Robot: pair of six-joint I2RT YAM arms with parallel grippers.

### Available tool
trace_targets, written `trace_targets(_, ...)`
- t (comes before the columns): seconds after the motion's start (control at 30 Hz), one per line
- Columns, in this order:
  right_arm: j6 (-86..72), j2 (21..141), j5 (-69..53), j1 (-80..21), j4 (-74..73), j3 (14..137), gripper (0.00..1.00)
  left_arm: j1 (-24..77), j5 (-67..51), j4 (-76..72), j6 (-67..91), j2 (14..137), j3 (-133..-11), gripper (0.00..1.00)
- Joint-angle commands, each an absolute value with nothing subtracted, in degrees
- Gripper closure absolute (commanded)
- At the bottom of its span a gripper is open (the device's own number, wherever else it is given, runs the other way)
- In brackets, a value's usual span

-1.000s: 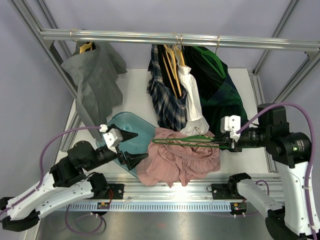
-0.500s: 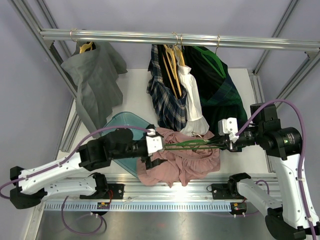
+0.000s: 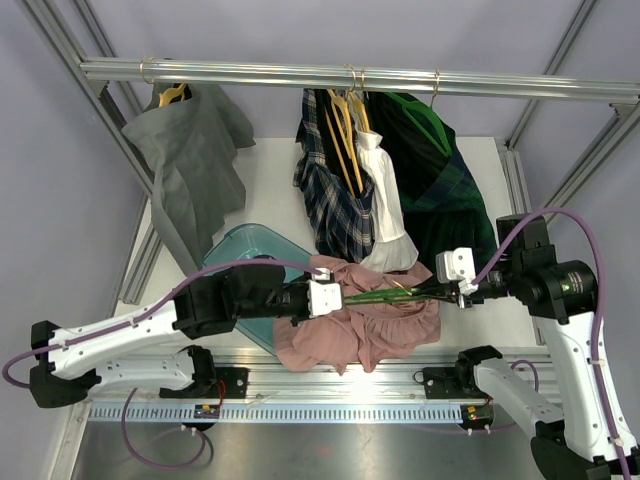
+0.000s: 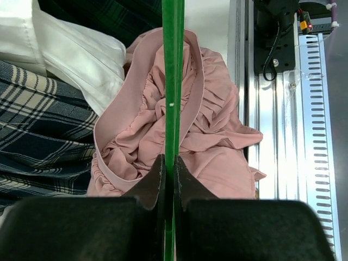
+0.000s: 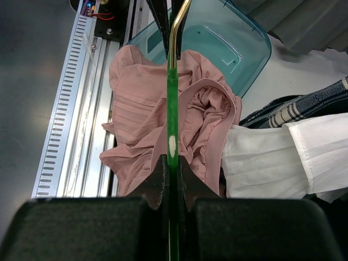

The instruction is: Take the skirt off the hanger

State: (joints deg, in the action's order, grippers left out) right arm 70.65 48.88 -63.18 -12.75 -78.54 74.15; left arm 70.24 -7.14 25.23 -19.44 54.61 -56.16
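Observation:
The pink skirt (image 3: 370, 325) lies crumpled at the table's front edge, under a green hanger (image 3: 385, 292) held level above it. My left gripper (image 3: 335, 297) is shut on the hanger's left end, and my right gripper (image 3: 450, 290) is shut on its right end. In the left wrist view the green bar (image 4: 173, 81) runs straight out from between the closed fingers (image 4: 155, 179), over the skirt (image 4: 217, 141). In the right wrist view the bar (image 5: 172, 109) leaves the gripper (image 5: 172, 157) and ends in a gold hook (image 5: 179, 16) above the skirt (image 5: 136, 109).
A teal bin (image 3: 235, 250) sits left of the skirt, partly under my left arm. From the rail (image 3: 350, 75) hang a grey garment (image 3: 190, 160), a plaid one (image 3: 335, 200), a white one (image 3: 385, 210) and a dark green one (image 3: 440, 180).
My left arm swung right from over the bin to the hanger, and its gripper went from wide open to shut on the bar. The right gripper kept its hold, shifting slightly.

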Motion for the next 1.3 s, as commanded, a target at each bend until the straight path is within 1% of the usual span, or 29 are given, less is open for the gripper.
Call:
trace_targets(0.0, 72.7, 48.4, -67.4, -13.0, -93.9, 73.4, 1.0, 70.5, -6.7, 23.4, -18.9, 53.8, -55.4, 1.0)
trace_targets(0.23, 73.0, 48.0, -69.8, -13.1, -93.6, 71.5, 1.0, 70.5, -8.1, 19.4, -14.5, 50.5, -51.0, 1.0)
trace_targets(0.3, 71.0, 47.7, -70.3, -13.1, -91.5, 70.6, 0.98, 70.5, -8.3, 16.7, -13.1, 48.6, -49.5, 1.0)
trace_targets(0.33, 67.9, 47.2, -70.4, -13.0, -90.3, 70.1, 0.88, 70.5, -8.0, 16.1, -11.2, 48.3, -48.4, 1.0)
trace_targets(0.43, 60.9, 45.5, -70.0, -13.1, -84.6, 68.8, 0.7, 70.5, -6.8, 15.6, -7.0, 46.8, -47.6, 1.0)
trace_targets(0.47, 59.6, 45.0, -69.8, -13.1, -83.7, 68.8, 0.54, 70.5, -6.9, 16.1, -6.1, 46.5, -47.2, 1.0)
trace_targets(0.5, 58.2, 44.8, -69.4, -13.1, -82.2, 69.0, 0.44, 70.5, -6.9, 16.0, -4.9, 46.3, -46.9, 1.0)
trace_targets(0.53, 57.4, 44.3, -69.2, -13.0, -81.9, 69.3, 0.38, 70.5, -7.4, 16.1, -3.2, 45.9, -46.5, 1.0)
trace_targets(0.57, 57.0, 44.3, -69.0, -13.0, -82.1, 69.8, 0.24, 70.6, -7.9, 15.9, -2.4, 45.8, -46.1, 1.0)
trace_targets(0.67, 55.6, 43.9, -69.2, -13.0, -82.0, 71.7, 0.1, 70.5, -9.3, 15.5, 0.0, 45.8, -44.5, 1.0)
trace_targets(0.7, 54.6, 43.9, -69.8, -13.0, -81.2, 72.5, 0.07, 70.5, -10.2, 15.5, 1.9, 45.9, -44.0, 1.0)
trace_targets(0.77, 49.1, 43.2, -70.9, -13.1, -78.3, 72.8, 0.06, 70.5, -11.1, 15.2, 3.5, 46.3, -43.6, 1.0)
trace_targets(0.87, 40.2, 42.3, -73.8, -13.0, -68.0, 71.9, 0.01, 70.6, -12.4, 14.2, 4.7, 47.0, -43.2, 1.0)
trace_targets(0.97, 30.8, 42.9, -74.6, -13.1, -60.1, 70.8, 0.0, 70.6, -13.4, 13.4, 5.1, 47.6, -43.9, 1.0)
trace_targets(1.27, 24.5, 46.6, -72.0, -13.1, -53.7, 72.3, 0.0, 71.1, -15.7, 11.3, 6.2, 52.0, -47.0, 1.0)
